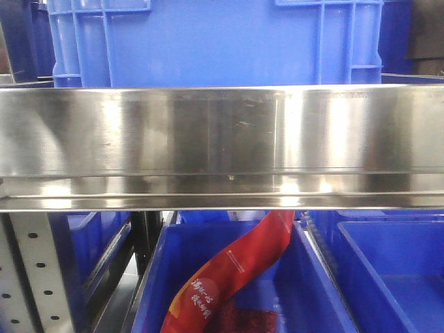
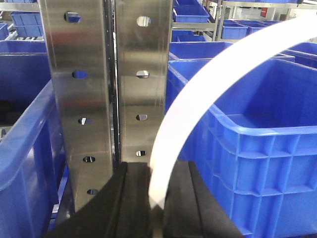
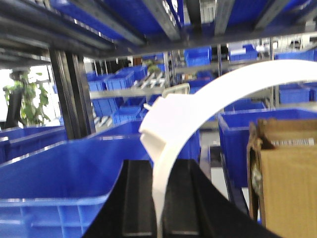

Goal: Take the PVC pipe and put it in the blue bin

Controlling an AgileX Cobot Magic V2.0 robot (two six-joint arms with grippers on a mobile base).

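My left hand (image 2: 157,167) is drawn in narrow on the PVC pipe (image 2: 173,129). The white strip stands up out of the slot between my two black fingers (image 2: 132,198), pinched on both sides. It then bows up and to the right until it leaves the view at the top right corner. Left of it, close ahead, stand the perforated steel uprights (image 2: 84,99) of the racking. To its right, under the arc, sits an open-topped blue bin (image 2: 257,141), its near wall just right of my fingers.

My right hand (image 3: 159,167) is closed the same way on PVC pipe (image 3: 237,82) — whether this is the same piece or a second one, I cannot tell. Here a squared end (image 3: 156,131) juts out just above my fingertips, and the long axis again runs up and off to the right. Another blue bin lies low to the left of this hand and a cardboard box (image 3: 287,193) to the right.

The front view shows neither hand nor pipe — only the steel bench (image 1: 222,132), a blue crate (image 1: 208,41) along its far edge, and a red packet (image 1: 243,267) below its near edge.

The grabbing looks done, and I judge that the placing remains. My left hand seems the nearer to an open bin. The move turns on carrying the arc's free end over that rim first, since the pipe reaches out to the right well beyond my fingers.
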